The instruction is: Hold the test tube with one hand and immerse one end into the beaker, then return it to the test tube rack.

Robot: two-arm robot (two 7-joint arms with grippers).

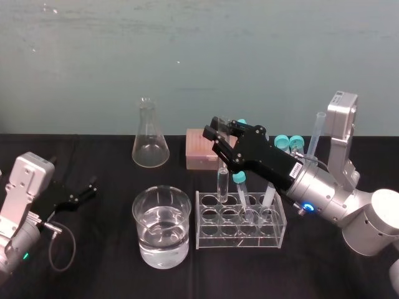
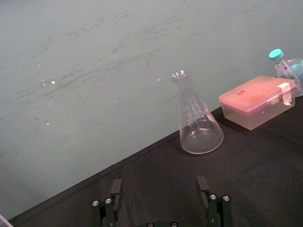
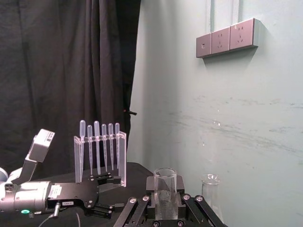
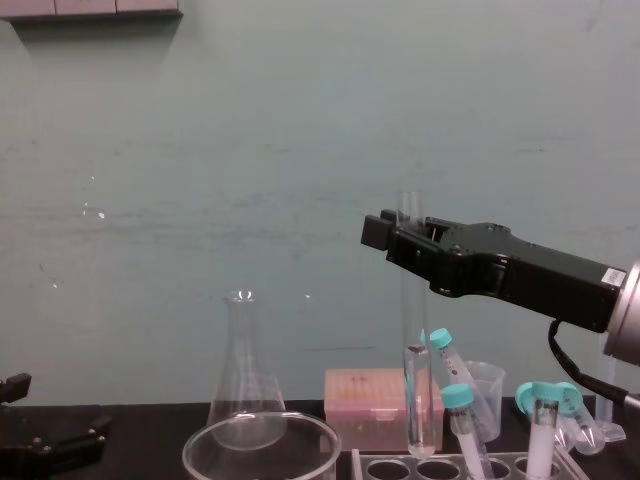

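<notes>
- Your right gripper [image 1: 218, 142] reaches in from the right, above the back-left corner of the test tube rack [image 1: 218, 241]. Its jaws are drawn in narrow on the upper part of the test tube [image 1: 222, 182]. In the right wrist view the pads sit against the glass on both sides.
- The test tube stands upright. In the chest view its open rim shows above the fingers, and its rounded lower end is level with the rack's top plate, over the second hole from the left in the back row. You cannot tell whether the tip has entered the hole.
- The beaker [image 1: 161, 227] stands on the black table [image 1: 106, 274] just left of the rack. It is about half full of clear liquid and apart from the tube.
- In the rack, short tubes with teal caps [image 1: 240, 179] lean in holes to the right of the held tube.
- Your left gripper [image 1: 87, 189] is parked low at the table's left side, well apart from the beaker. Its fingers are spread wide with nothing between them.
- At the back, a conical flask [image 1: 149, 138] and a pink box [image 1: 202, 149] stand near the wall, the box directly behind the rack.
</notes>
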